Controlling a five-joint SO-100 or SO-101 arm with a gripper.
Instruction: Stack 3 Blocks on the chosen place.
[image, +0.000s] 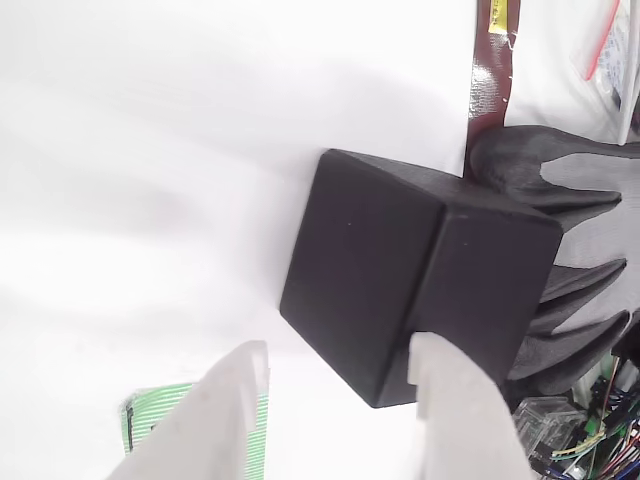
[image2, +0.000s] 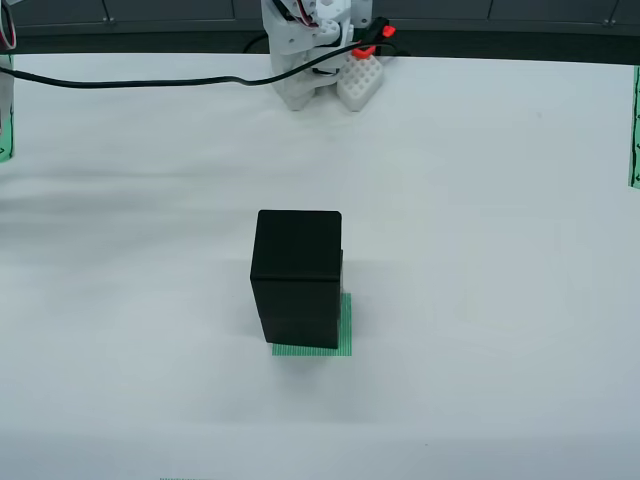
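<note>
In the view that rides on the gripper, a black block (image: 400, 270) lies on the white table just beyond my fingertips. My gripper (image: 340, 350) is open, its white fingers (image: 235, 410) apart with nothing between them. A grey-and-black glove (image: 580, 250) lies against the block's right side. In the view from above, a stack of black blocks (image2: 297, 275), two as far as I can tell, stands on the chosen place (image2: 343, 335), a green striped patch showing at the stack's foot. My arm (image2: 305, 55) reaches out past the left edge of that view.
A green striped piece (image: 165, 420) shows at the bottom left of the gripper view, partly behind a finger. A brown strip (image: 490, 80) runs down at the top right, with wires and electronics (image: 570, 430) at the bottom right. From above, a black cable (image2: 150, 80) crosses the far left.
</note>
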